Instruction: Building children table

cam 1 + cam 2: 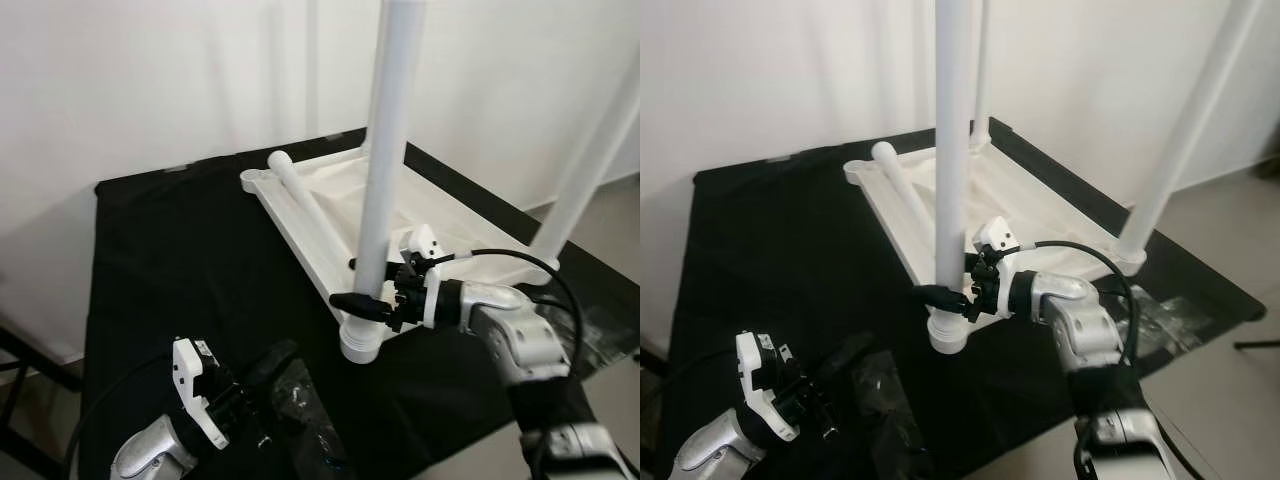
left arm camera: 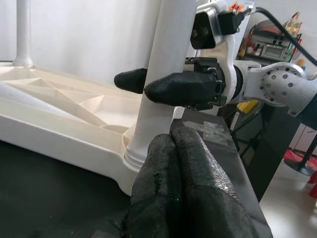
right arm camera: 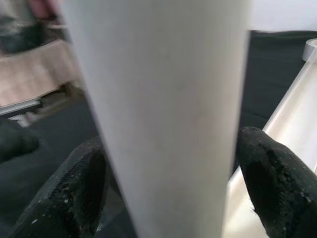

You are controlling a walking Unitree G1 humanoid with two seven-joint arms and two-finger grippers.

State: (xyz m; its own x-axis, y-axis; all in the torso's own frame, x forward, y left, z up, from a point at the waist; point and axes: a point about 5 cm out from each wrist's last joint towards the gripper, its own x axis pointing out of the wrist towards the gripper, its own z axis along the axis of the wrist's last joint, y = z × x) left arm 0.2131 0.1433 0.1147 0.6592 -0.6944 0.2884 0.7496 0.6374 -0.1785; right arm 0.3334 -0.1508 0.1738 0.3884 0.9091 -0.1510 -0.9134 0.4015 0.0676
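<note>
Closest to the robot's head, the left gripper (image 1: 262,385) hangs low over the black cloth (image 1: 170,260) that covers the work surface, its two black fingers pressed together on nothing, pointing toward the near corner of the job; just beside it lies a crumpled clear plastic bag (image 1: 300,400). Beyond it sits the children's table, turned upside down: the white tabletop (image 1: 330,205) lies face down on the cloth with its ribbed underside showing. Three white legs stand up from its corner sockets, and a fourth, loose leg (image 1: 310,215) lies flat across the underside, one end near the far left corner. The right gripper (image 1: 372,290) has its fingers on either side of the near leg (image 1: 385,170), low down, just above the socket collar (image 1: 360,345); the right wrist view shows a finger on each flank of the tube, seemingly clasping it. By the look of it, the plastic is light, hollow and stiff, but smooth enough to slip in rubbery pads, so a firm hold close to the socket seems wise, since gripping high would lever against the joint. The tabletop itself looks light enough to slide on the cloth if the leg is twisted hard. The loose leg is probably best taken near its middle.
</note>
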